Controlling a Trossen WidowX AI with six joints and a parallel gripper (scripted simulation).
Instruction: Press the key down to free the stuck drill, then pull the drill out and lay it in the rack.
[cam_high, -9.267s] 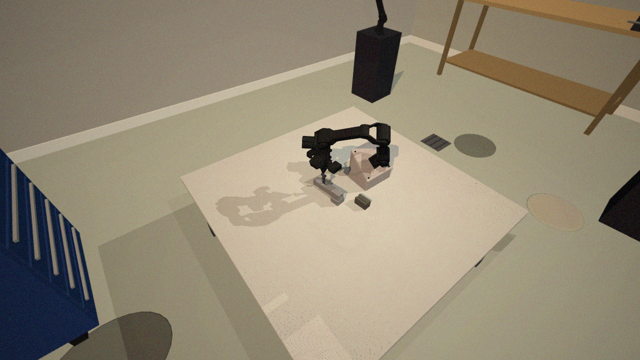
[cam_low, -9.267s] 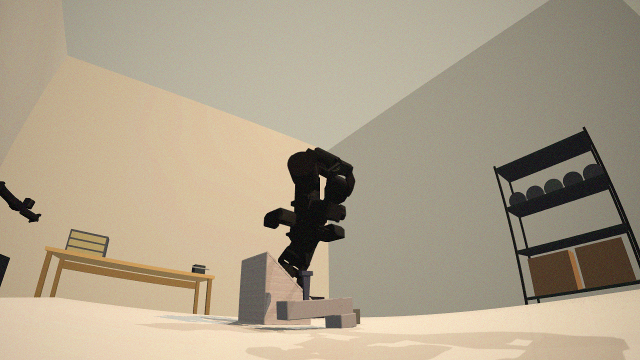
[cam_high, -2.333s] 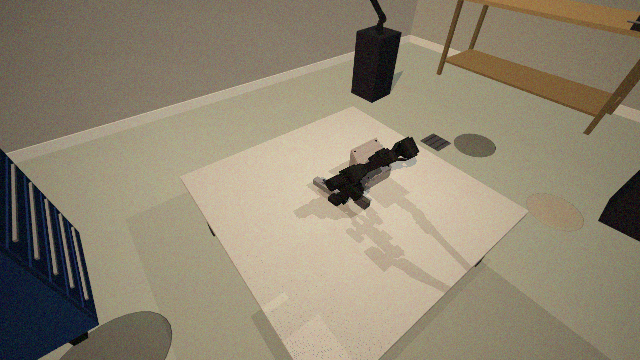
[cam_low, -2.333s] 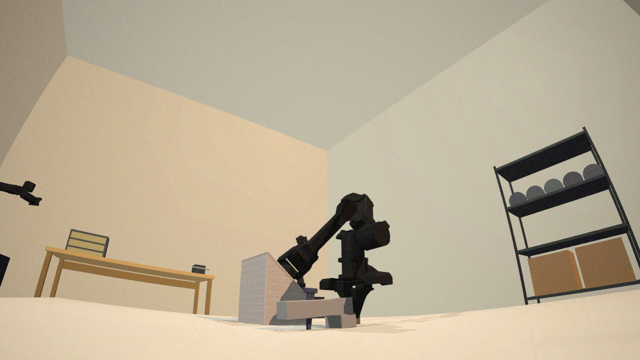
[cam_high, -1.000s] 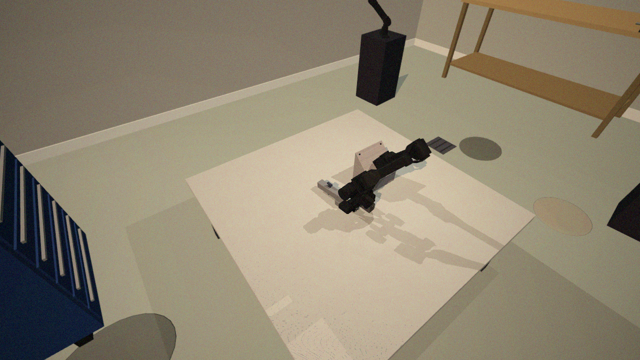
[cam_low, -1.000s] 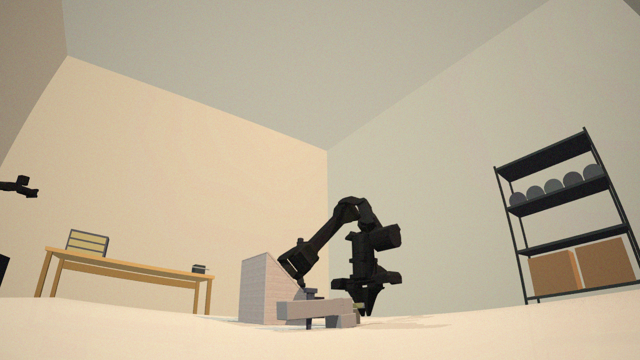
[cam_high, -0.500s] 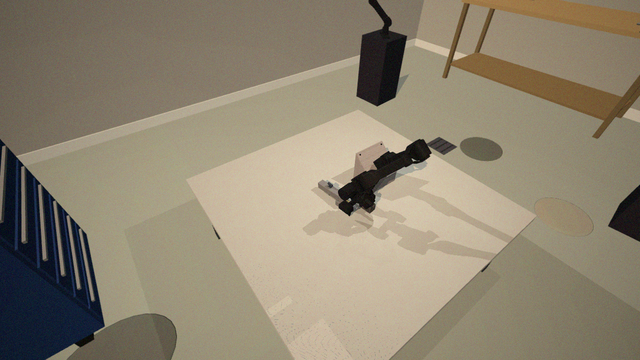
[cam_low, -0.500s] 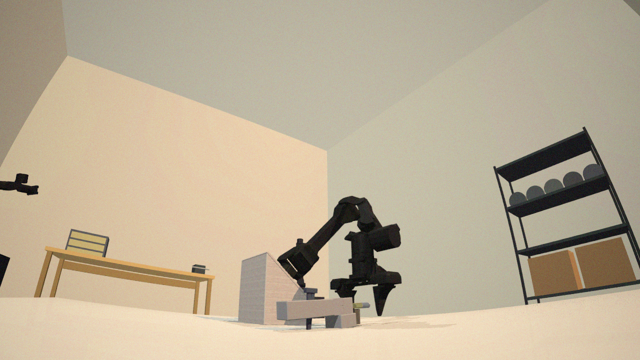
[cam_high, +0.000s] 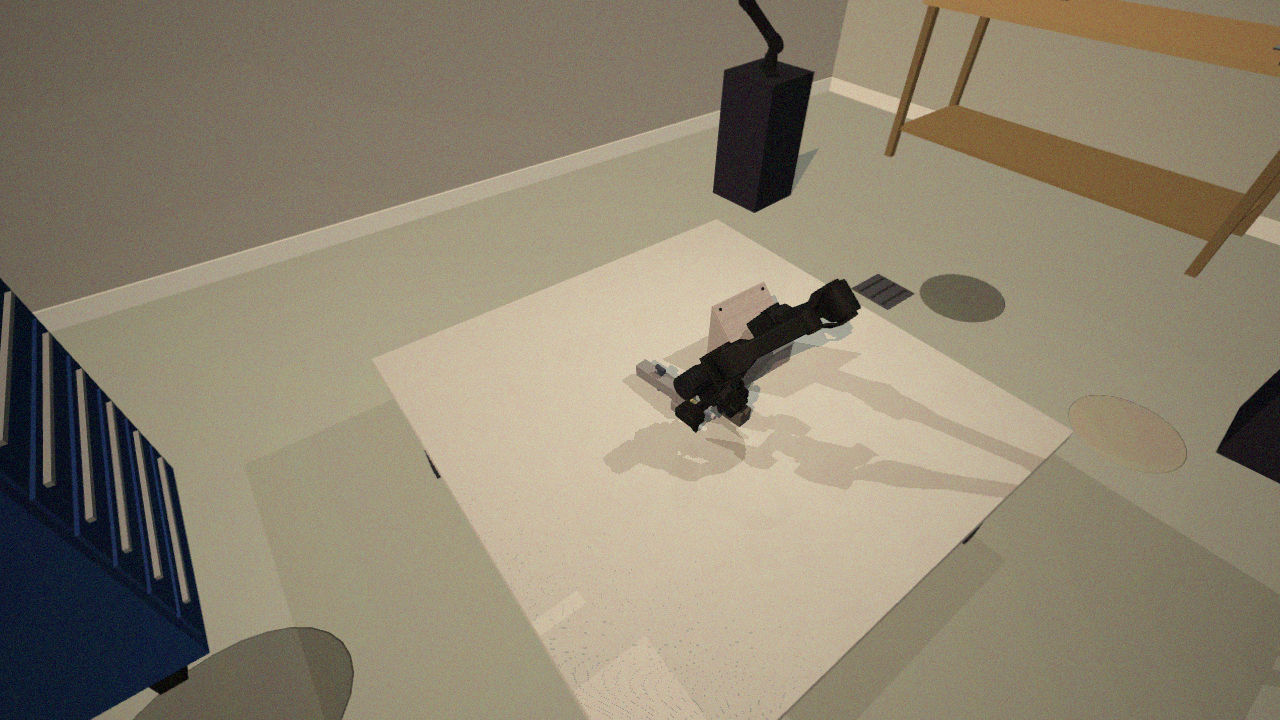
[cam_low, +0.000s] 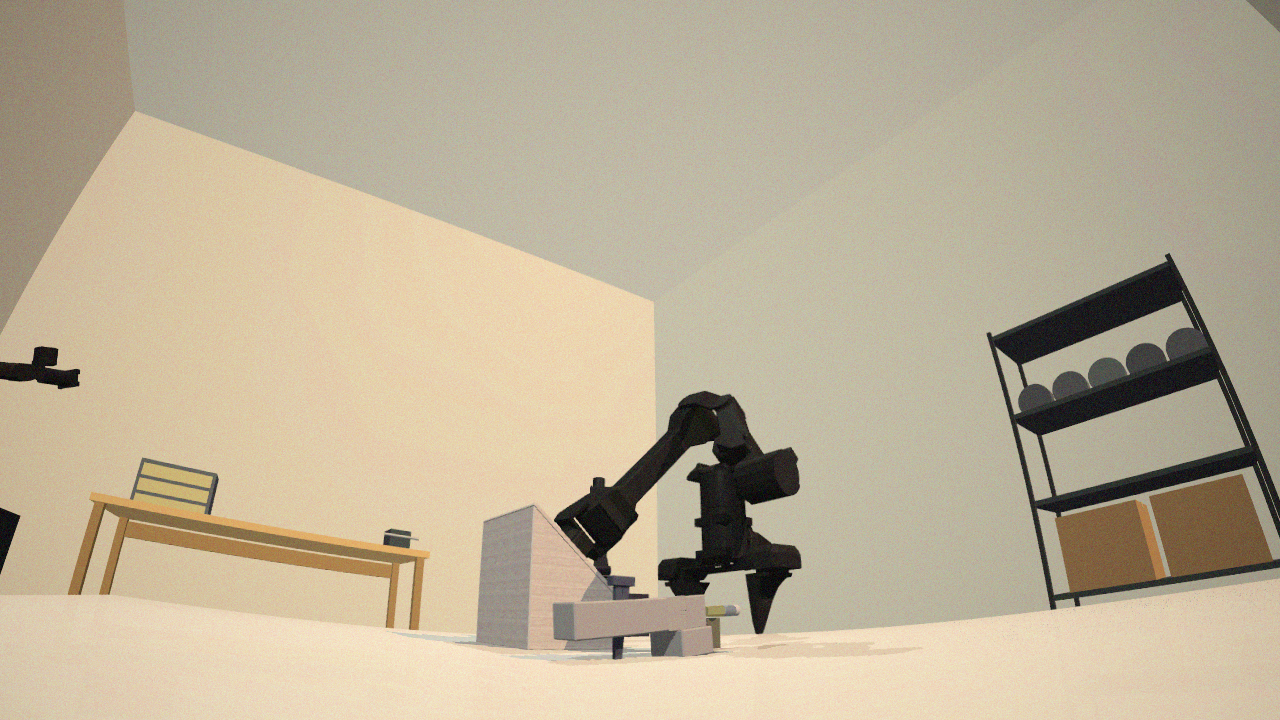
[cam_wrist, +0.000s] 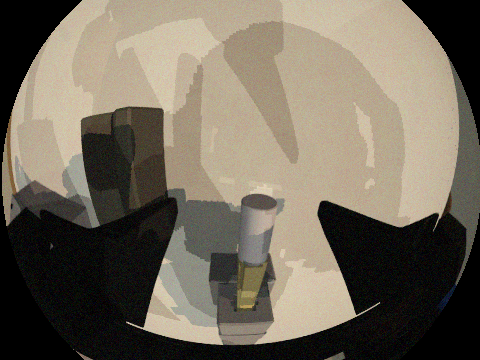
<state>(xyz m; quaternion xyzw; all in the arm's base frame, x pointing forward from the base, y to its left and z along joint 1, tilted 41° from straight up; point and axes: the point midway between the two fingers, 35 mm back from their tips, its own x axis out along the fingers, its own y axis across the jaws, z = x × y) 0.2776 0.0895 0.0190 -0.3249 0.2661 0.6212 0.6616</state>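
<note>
A dark upright piece (cam_high: 660, 368) (cam_low: 620, 586), apparently the key, stands through a grey bar (cam_high: 645, 371) (cam_low: 617, 619), its tip showing below the bar. A piece with a grey cylindrical end (cam_wrist: 256, 235) (cam_low: 733, 610) and a yellow shank, apparently the drill, juts from the bar's other end. In the wrist view the shank sits in a grey block (cam_wrist: 245, 315). My gripper (cam_low: 726, 625) (cam_wrist: 251, 207) is open and empty, its fingers apart on either side of the drill, over the bar's end. I cannot pick out the rack with certainty.
The arm stands on a sloped wooden block (cam_high: 738, 310) (cam_low: 505, 582) beside the bar. A dark part (cam_wrist: 125, 160), likely the arm's own, is left in the wrist view. A blue cabinet (cam_high: 80, 573), a black pedestal (cam_high: 738, 143) and a tall shelf (cam_low: 1118, 394) stand farther off.
</note>
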